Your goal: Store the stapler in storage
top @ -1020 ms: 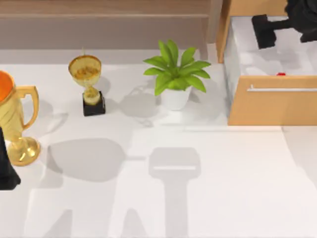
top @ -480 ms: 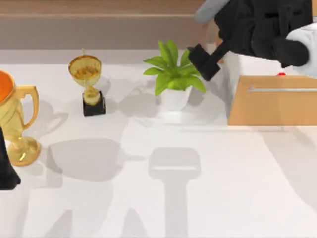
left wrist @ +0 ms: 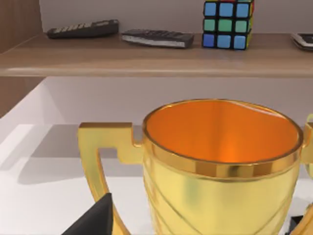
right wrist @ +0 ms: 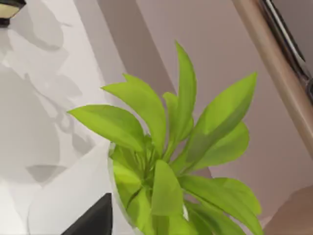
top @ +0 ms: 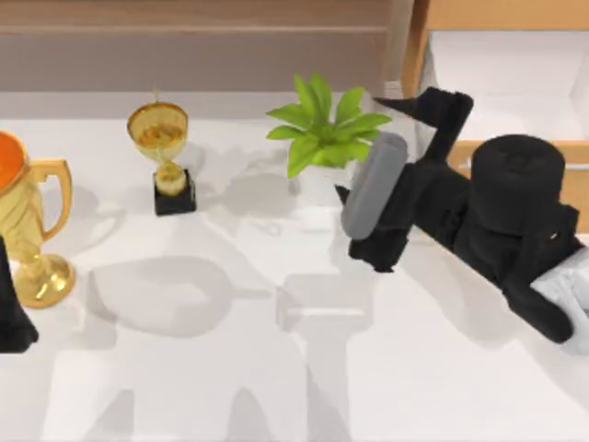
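Tool of the right arm [top: 440, 115] is hovering just beside the potted plant [top: 324, 138], near 1 o'clock; released or clenched, I cannot tell. Its arm is crossing the storage [top: 497, 74] at 2 o'clock, whose drawer is standing open to receive the stapler, now hidden. Left arm [top: 9, 318] is waiting at 9 o'clock.

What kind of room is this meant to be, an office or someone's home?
Probably a rendered study or office desk, not a real room. A white table carries gold trophies and a potted plant; a wall shelf holds remotes and a puzzle cube; a wooden drawer cabinet stands at the right.
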